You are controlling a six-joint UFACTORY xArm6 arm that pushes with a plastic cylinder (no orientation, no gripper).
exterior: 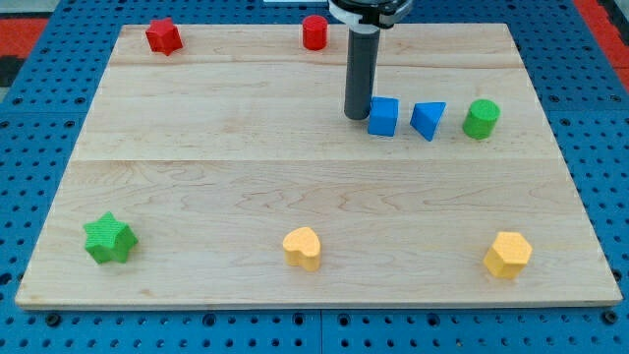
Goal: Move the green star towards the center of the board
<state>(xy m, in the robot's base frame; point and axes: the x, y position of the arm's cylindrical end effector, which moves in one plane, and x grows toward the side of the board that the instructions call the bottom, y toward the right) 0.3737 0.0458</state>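
Note:
The green star lies near the bottom left corner of the wooden board. My tip rests on the board in the upper middle, far up and right of the green star. It stands just left of the blue cube, nearly touching it.
A blue triangle and a green cylinder sit right of the blue cube. A red star and a red cylinder lie along the top edge. Two yellow blocks lie near the bottom edge.

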